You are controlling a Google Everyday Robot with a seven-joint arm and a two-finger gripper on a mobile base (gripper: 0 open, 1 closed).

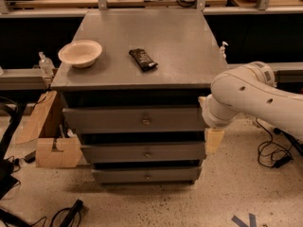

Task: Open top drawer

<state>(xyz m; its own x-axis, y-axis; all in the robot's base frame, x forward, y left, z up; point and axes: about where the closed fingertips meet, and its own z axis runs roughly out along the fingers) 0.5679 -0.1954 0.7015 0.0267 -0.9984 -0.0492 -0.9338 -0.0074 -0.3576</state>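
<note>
My claw (pixel 213 140) hangs at the right edge of the grey cabinet (pixel 142 37), just beside the right ends of the drawer fronts, at about the level of the gap between the upper two. Only a pale tan piece of it shows below my wrist, so I cannot tell whether it is open or closed. It grips nothing that I can see. My white arm (pixel 255 96) reaches in from the right, its thick bend close to the cabinet's front right corner.

The cabinet stands on a speckled floor (pixel 142 205) and has a flat grey top. The top drawer (pixel 109 119) sits directly under that top. It is the widest of the three fronts and looks pushed in. Below it comes the middle drawer (pixel 113 152), narrower, and then the bottom drawer (pixel 118 175), the narrowest.

An open cardboard box (pixel 54 151) stands on the floor against the cabinet's left side. On the top, a pale bowl (pixel 80 53) sits near the left front corner. A dark wrapped bar (pixel 143 59) lies to its right, well apart from it. A small clear bottle (pixel 45 64) stands on a ledge left of the cabinet. The top drawer's round metal knob (pixel 146 121) is at the centre of its front, well apart from my claw.
</note>
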